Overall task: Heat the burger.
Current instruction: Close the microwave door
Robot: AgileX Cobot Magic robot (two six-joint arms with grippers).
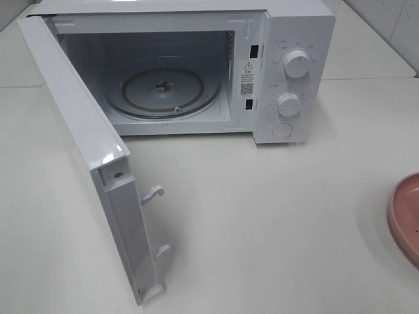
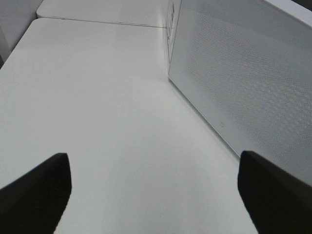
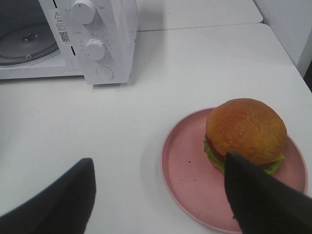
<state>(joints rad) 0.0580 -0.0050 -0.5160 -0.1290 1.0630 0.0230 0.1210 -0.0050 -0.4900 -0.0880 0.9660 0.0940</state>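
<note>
Seen from the high camera: white microwave at the upper middle of the frame, door swung wide toward the lower left, two latch hooks jutting from its free edge. Inside, glass turntable bare. Two round knobs stacked on the control panel at upper right, a round button below them. Only an edge of the pink plate caught at the far right of that frame, resting on the white bench, well apart from the microwave. In the right wrist picture, burger sat on the plate in the lower right of the frame, toward the plate's right side: glossy brown bun on top, green lettuce and red tomato showing beneath. Right claw spread apart, gripping nothing; one dark finger overlapped the burger's near edge in the picture, contact impossible to judge, the other finger at lower left over bare bench. Microwave panel and open cavity visible at upper left of that picture. In the left wrist picture, left claw likewise spread wide and empty, both dark fingers at the bottom corners above bare bench, with the dotted face of the door at upper right.
</note>
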